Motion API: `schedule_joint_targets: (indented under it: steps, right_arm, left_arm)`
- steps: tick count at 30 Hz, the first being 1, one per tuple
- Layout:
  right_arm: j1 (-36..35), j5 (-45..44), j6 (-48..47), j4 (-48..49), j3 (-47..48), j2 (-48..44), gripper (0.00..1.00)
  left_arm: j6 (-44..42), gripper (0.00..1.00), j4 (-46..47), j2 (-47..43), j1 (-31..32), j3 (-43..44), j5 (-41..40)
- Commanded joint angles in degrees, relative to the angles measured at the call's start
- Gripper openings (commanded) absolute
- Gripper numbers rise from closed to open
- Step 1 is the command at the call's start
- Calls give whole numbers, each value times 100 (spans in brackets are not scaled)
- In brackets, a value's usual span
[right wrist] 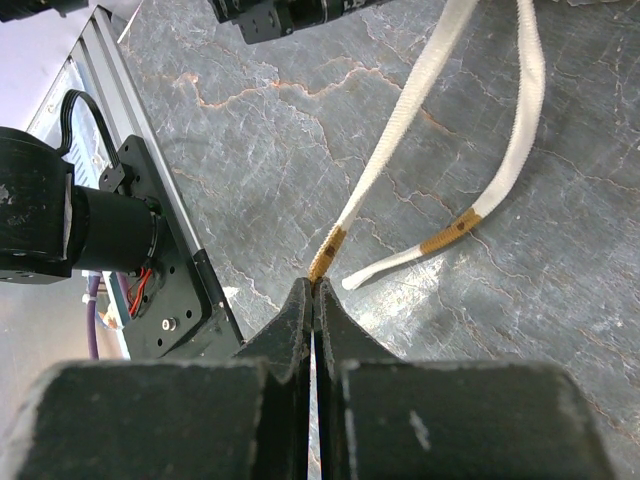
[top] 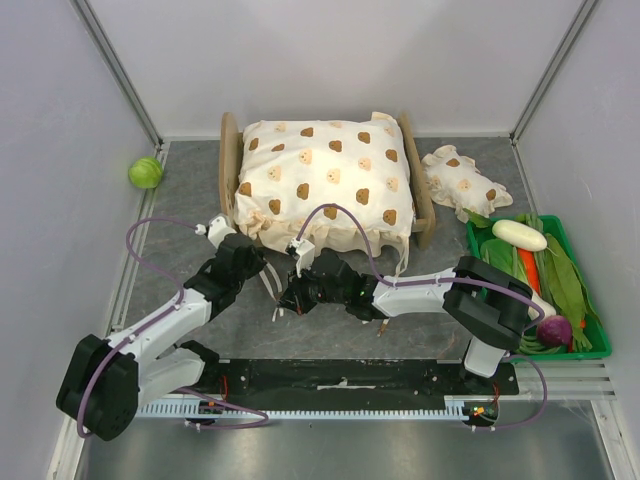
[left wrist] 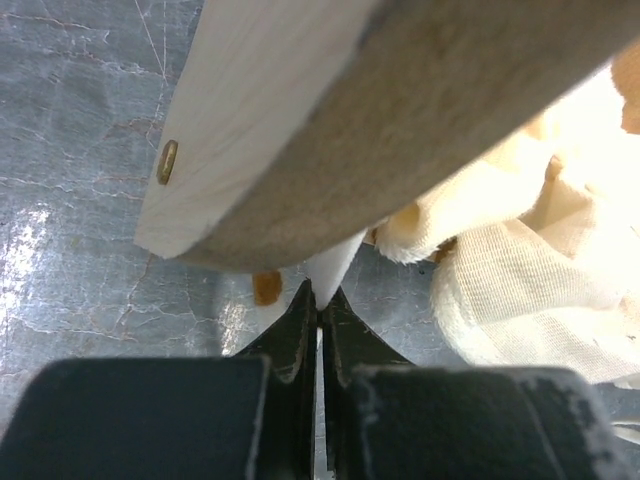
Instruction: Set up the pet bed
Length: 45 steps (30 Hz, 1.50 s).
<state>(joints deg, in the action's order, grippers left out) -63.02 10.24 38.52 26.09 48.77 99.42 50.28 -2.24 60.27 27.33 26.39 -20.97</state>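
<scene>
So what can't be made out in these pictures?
- Bed base: top view, covered by the cushion.
- Rest of the bed: left wrist view, cut off beyond one wooden edge.
- Where the tie attaches: right wrist view, cut off at the top edge.
- How much tie the right hand and left hand pinch: wrist views, hidden between their closed fingers.
- Tray near corner: top view, behind the right arm.

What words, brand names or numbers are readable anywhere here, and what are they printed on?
None are readable.
The cushion shows only bear faces, no letters.
The pet bed, green tray, left arm and right arm show no legible writing.
</scene>
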Motion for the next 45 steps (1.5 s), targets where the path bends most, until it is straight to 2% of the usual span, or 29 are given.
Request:
schedule_joint_targets:
  steps: [1, 6, 11, 20, 33, 45]
  right_arm:
    - [36, -5, 32, 178, 62, -186, 0]
    - [273, 118, 138, 239, 97, -247, 0]
    - [519, 277, 208, 291, 360, -168, 0]
    - [721, 392, 498, 512, 1046, 192, 0]
    - [739, -144, 586, 406, 2214, 1325, 0]
    - [730, -101, 586, 344, 2866, 2064, 0]
  left_arm:
    - [-238, 2, -109, -278, -17, 111, 5]
    - [-676, 2, -839, -1015, -26, 323, 110]
    - [-950, 2, -1488, -1316, -26, 463, 190]
    - [-1082, 2, -1709, -1298, -26, 411, 243]
    - [-1196, 2, -2140, -2212, -26, 174, 418]
    - [-1310, 2, -2220, -2406, -26, 235, 796]
